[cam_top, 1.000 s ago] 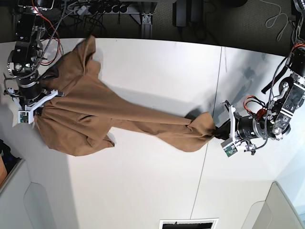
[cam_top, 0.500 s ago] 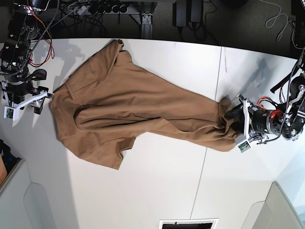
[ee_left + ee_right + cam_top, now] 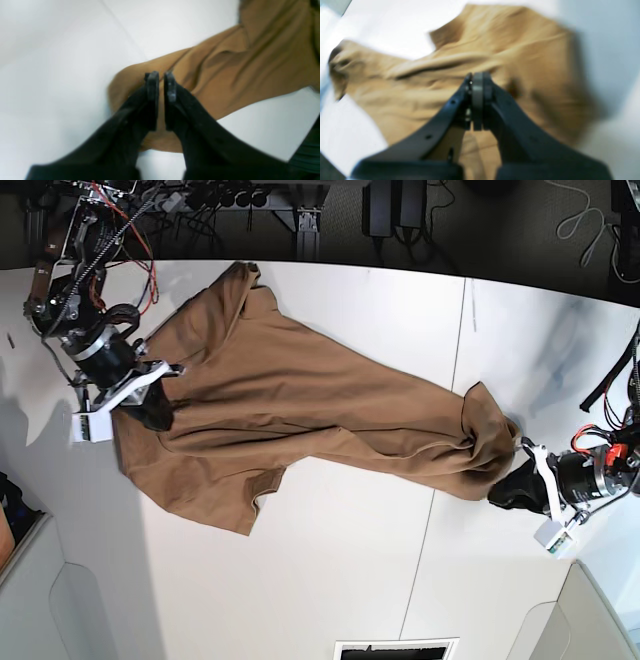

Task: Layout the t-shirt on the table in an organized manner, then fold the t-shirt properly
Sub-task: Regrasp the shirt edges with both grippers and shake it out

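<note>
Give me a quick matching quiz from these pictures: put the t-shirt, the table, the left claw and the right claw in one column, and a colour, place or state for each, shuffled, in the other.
Things:
1. t-shirt
2. table
3. left claw
4. right claw

Descriptions:
A. white, with thin dark seams
B. above the wide end of the cloth
C. tan-brown, stretched out and bunched at one end
D. at the bunched narrow end

Pairs: 1-C, 2-A, 3-D, 4-B

Bright even light; blurred wrist views
</note>
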Tool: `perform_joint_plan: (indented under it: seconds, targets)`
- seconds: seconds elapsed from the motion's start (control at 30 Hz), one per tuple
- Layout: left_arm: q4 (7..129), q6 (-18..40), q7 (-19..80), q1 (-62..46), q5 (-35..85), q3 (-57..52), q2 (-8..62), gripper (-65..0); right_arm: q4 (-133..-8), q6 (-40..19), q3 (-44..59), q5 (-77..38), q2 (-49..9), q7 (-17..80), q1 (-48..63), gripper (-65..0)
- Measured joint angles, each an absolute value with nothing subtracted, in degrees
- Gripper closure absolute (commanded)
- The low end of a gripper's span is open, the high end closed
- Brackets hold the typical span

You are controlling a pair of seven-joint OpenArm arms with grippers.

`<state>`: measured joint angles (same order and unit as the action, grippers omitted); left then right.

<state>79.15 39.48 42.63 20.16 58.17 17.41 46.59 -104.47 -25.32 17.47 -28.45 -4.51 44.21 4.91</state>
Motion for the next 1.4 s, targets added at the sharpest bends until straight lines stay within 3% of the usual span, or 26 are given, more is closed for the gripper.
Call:
perform_joint_plan:
  seconds: [0.23,0.43,0.9,0.97,1.07,1.4]
  targets:
    - [79.44,39.48,43.42,14.92,49.63,17.61,36.8,-5.7,-102.69,-25.23,5.93,-17.5,-3.7,43.05,7.18,0.0]
    - [79.44,39.68,35.94,13.98,35.94,17.61,34.28,-20.4,-100.03,-24.58,4.62,-16.01,-3.77,42.96,8.27,0.0]
    - [79.44,39.68,30.52,13.85,23.64,19.86,34.37,-20.4,-100.05,-24.45,4.6,-17.12,-3.81,42.81,9.91,0.0]
    - [79.44,39.68,29.87,13.82,21.61,23.24,34.41,-17.2,-100.05,-24.45,4.6,-17.1,-3.81,42.94,11.0,0.0]
    - [79.44,39.83,26.74,13.72,18.48,27.92,34.28,-0.5,-100.05,-24.45,4.58,-17.12,-3.79,42.87,11.44,0.0]
    - [80.73,36.64,25.61,17.12,16.49,28.42,37.23,0.0,-100.18,-24.64,4.58,-15.27,-4.45,41.32,13.85,0.0]
